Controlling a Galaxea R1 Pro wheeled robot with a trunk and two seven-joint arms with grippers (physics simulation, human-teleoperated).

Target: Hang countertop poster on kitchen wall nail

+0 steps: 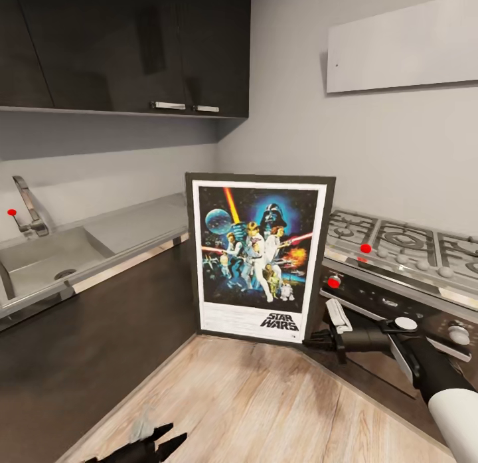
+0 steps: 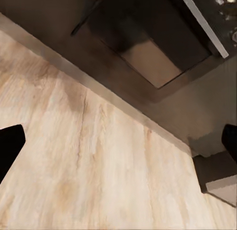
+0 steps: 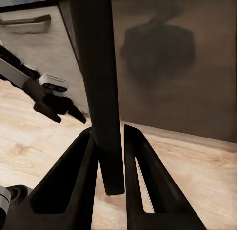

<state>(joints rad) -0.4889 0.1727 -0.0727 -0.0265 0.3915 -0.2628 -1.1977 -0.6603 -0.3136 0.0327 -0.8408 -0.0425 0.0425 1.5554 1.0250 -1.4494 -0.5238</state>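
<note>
**poster held upright in the kitchen corner**

while the wood floor [image 1: 265, 403] lies below, the poster [image 1: 259, 257] stands upright off it, its lower edge clamped between the right gripper [image 3: 114, 163] fingers; the left gripper [image 1: 156, 442] hangs low, fingers spread.

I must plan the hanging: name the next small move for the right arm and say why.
Probably lift it straight up. The right gripper is shut on the poster at its lower right edge, and the poster hangs at about counter height in the corner beside the stove, well above the wooden floor. Raising it clears the stove before turning to a wall.
</note>
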